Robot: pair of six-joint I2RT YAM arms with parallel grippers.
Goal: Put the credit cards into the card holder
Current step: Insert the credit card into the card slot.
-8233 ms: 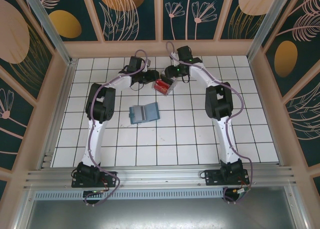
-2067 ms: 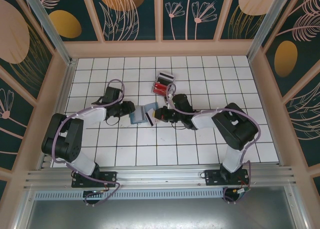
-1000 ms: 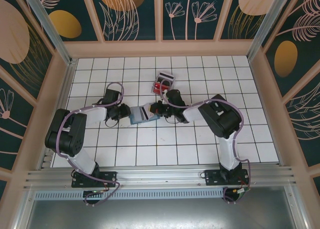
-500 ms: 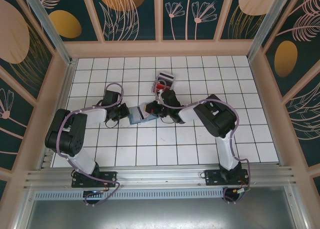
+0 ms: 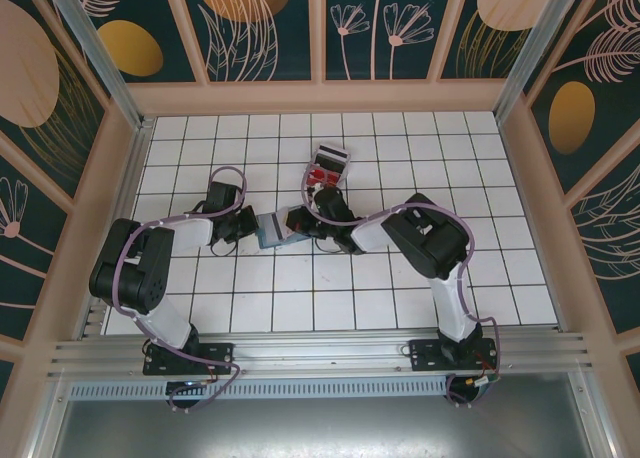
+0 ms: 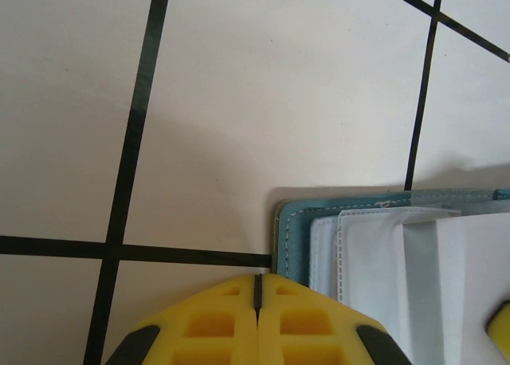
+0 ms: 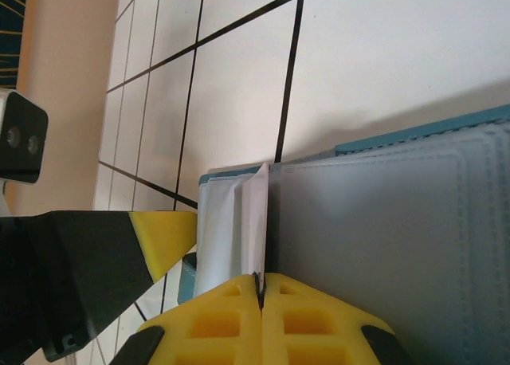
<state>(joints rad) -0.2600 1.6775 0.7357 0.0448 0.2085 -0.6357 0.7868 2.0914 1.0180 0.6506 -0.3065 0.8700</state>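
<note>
Two hands meet low on the white worktop [image 5: 350, 288] at the teal card holder [image 5: 272, 230]. Left hand [image 6: 257, 289] is squeezed shut by its corner. Right hand [image 7: 260, 284] pinches a pale credit card [image 7: 256, 213] at a pocket. Next, I think, slide it in gently.

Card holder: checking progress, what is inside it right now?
Pale slot pockets and one pale card, edge-on, pinched by the right gripper. Whether pockets hide other cards cannot be seen.
</note>
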